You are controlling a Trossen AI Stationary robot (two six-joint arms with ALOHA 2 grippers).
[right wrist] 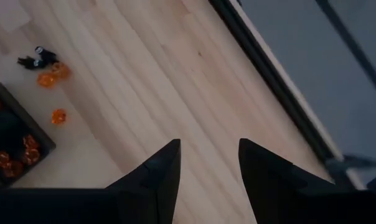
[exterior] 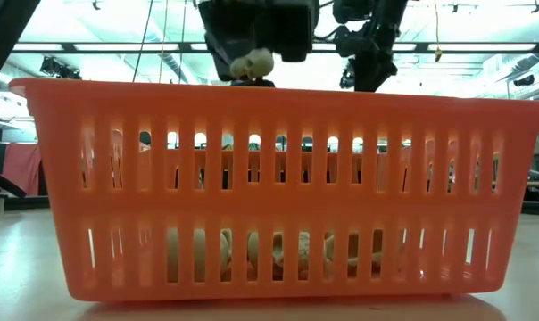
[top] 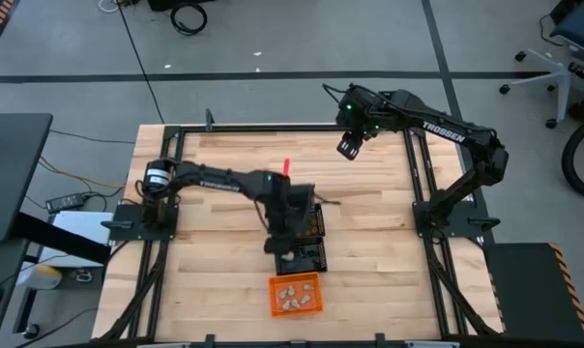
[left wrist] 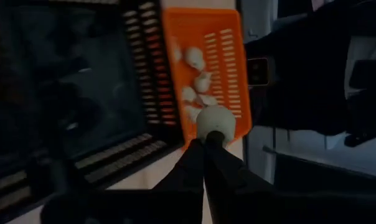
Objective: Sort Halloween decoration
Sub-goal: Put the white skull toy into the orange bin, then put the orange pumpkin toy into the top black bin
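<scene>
Left wrist view: left gripper [left wrist: 210, 138] pinched tight on a cream-white trinket [left wrist: 215, 121], carried above the table between the black mesh basket [left wrist: 76, 93] and the orange basket [left wrist: 228, 56], where other cream pieces [left wrist: 194, 59] lie. Right gripper [right wrist: 208, 163] waits near the table's far edge, jaws apart, nothing between them; loose orange trinkets [right wrist: 51, 79] on the wood. Risk: grip is on a small round piece; released short of the rim, it could bounce off and roll away.

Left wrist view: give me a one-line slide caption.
Left gripper shut on a cream-white trinket by the orange basket of cream-white trinkets.
</scene>
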